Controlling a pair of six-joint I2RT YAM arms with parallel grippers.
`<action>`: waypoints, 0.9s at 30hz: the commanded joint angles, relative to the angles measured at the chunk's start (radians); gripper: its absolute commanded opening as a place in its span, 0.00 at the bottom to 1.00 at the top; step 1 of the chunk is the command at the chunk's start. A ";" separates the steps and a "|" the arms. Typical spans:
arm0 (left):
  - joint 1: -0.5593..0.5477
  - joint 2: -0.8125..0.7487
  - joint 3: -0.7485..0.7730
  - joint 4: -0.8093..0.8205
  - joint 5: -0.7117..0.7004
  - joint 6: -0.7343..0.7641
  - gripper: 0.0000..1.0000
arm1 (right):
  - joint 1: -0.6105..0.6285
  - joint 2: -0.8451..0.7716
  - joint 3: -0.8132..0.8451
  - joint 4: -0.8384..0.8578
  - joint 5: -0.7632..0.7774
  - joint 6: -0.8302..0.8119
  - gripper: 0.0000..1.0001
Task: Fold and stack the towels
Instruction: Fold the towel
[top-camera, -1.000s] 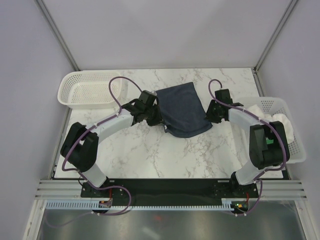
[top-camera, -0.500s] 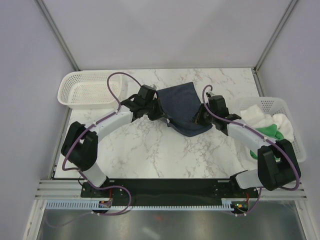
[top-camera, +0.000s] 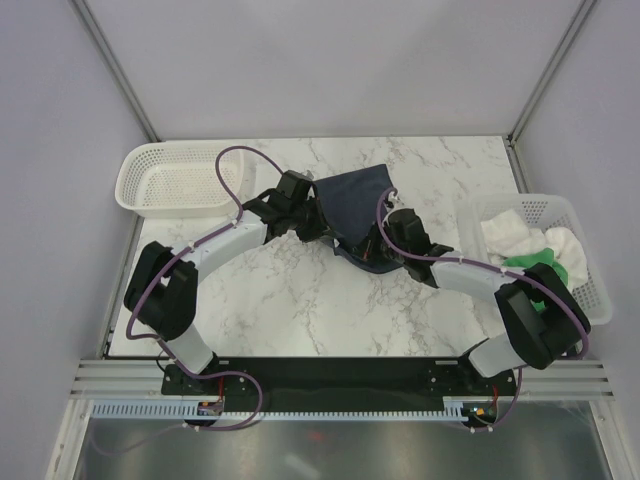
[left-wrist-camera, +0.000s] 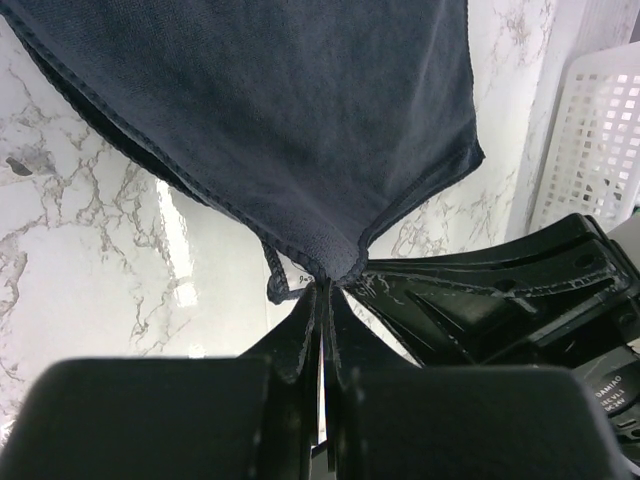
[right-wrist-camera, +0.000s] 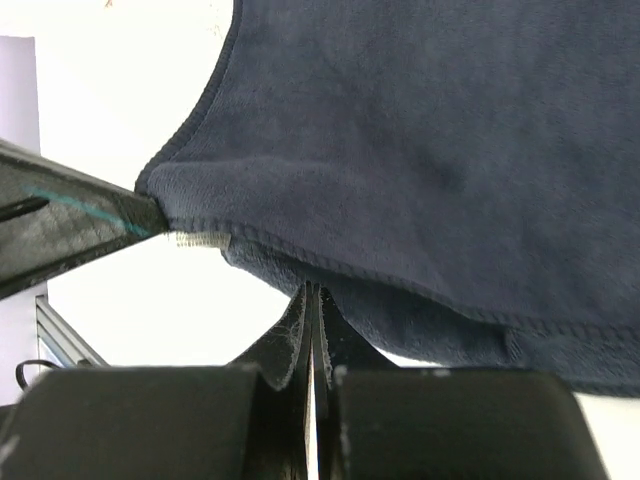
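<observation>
Navy towel (top-camera: 355, 200): mid-counter (top-camera: 280, 300), partly folded, two layers at its near edge.
Left fingers (left-wrist-camera: 322, 300): pressed together, pinching the navy towel's 8 o'clock corner.
Right fingers (right-wrist-camera: 312, 300): pressed together, empty, by its near hem.
White towel (top-camera: 510, 232), green towel (top-camera: 540, 262): heaped in the mesh basket (top-camera: 595, 290) at the counter's 3 o'clock.
Second basket (top-camera: 135, 180): 10 o'clock corner.

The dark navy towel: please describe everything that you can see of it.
The navy towel is soft, fleecy cloth with a stitched hem, folded in loose layers on the marble table. The left gripper holds one corner in shut jaws; the right gripper is shut by its near edge, empty.
</observation>
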 joint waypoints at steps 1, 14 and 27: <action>0.002 -0.009 0.015 0.014 0.000 -0.036 0.02 | 0.024 0.045 0.049 0.083 0.060 0.033 0.00; 0.005 -0.015 0.068 -0.015 -0.064 -0.045 0.02 | 0.098 0.013 -0.118 0.103 0.163 0.036 0.00; 0.005 -0.090 0.020 -0.017 -0.049 -0.041 0.02 | 0.097 -0.167 0.008 -0.179 0.285 0.082 0.25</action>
